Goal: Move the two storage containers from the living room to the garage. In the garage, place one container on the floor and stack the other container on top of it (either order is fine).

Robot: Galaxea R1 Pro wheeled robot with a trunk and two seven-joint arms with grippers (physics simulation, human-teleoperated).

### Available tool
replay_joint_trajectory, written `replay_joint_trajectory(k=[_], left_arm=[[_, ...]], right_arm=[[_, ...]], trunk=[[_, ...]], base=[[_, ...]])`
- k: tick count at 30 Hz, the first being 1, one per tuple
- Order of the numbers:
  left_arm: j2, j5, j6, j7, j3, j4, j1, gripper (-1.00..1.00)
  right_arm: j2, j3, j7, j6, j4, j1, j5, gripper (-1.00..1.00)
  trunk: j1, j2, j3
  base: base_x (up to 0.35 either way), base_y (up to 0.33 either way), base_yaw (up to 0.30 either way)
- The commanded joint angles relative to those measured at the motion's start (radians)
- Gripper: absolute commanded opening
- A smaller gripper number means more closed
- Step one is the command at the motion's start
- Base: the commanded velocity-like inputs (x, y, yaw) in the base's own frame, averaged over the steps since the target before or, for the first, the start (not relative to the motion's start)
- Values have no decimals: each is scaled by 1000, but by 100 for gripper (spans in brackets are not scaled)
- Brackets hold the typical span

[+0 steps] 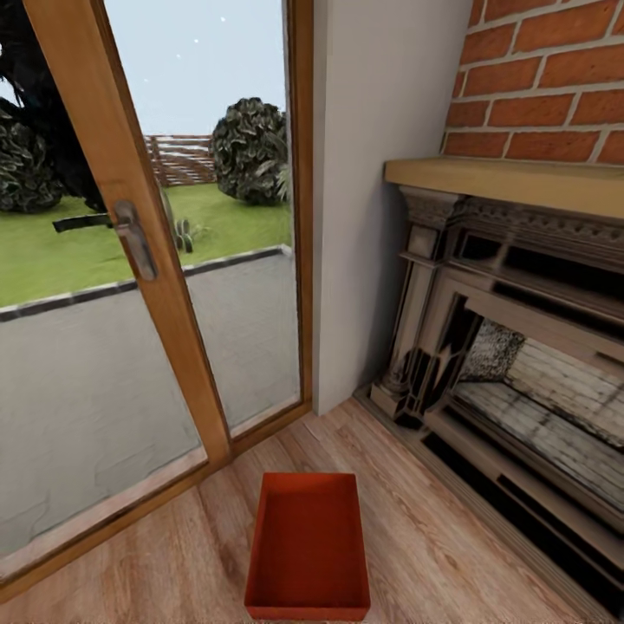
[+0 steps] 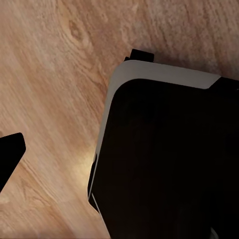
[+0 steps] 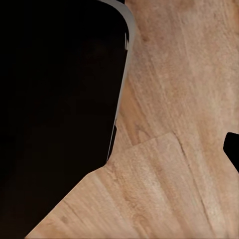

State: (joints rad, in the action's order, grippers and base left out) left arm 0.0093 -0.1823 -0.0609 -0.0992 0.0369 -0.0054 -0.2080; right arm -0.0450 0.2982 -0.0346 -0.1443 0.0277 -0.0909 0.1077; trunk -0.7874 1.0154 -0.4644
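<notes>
One red-orange open-top storage container (image 1: 308, 546) lies empty on the pale wood planks of the living room, low in the head view, between a glass door and the fireplace. The second container is out of view, and so are the garage and its concrete floor. In the left wrist view a dark fingertip (image 2: 10, 154) of my left gripper pokes in over the planks. A dark fingertip (image 3: 233, 149) of my right gripper sits at the edge of the right wrist view. Nothing is seen between the fingers.
A red-brick fireplace (image 1: 520, 364) with a dark carved surround fills the right side. A wood-framed glass door (image 1: 130, 260) with a metal handle (image 1: 134, 238) stands at the left. A white wall corner (image 1: 373, 217) lies between them. My black, white-trimmed base (image 2: 164, 159) (image 3: 55, 99) hangs over the planks.
</notes>
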Motion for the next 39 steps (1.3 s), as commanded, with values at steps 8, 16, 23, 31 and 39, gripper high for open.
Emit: replay_joint_trajectory(k=[8, 16, 23, 31, 39], left_arm=[[0, -5, -4, -1, 3, 1, -1, 100], [0, -5, -4, -1, 3, 1, -1, 100], [0, -5, -4, -1, 3, 1, -1, 100], [0, -5, -4, -1, 3, 1, -1, 100], [0, -5, -4, -1, 3, 1, -1, 100]], right_arm=[[1, 9, -1, -6, 3, -1, 10, 100], [2, 9, -1, -6, 3, -1, 10, 100], [2, 9, -1, -6, 3, -1, 9, 100], [1, 9, -1, -6, 3, -1, 10, 100], [7, 9, -1, -6, 4, -1, 9, 100]], trunk=[[0, 1, -14], [0, 1, -27], [0, 1, -38], [0, 1, -51], [0, 1, -63]], base=[[0, 0, 0], [0, 0, 0], [0, 0, 0], [0, 0, 0], [0, 0, 0]])
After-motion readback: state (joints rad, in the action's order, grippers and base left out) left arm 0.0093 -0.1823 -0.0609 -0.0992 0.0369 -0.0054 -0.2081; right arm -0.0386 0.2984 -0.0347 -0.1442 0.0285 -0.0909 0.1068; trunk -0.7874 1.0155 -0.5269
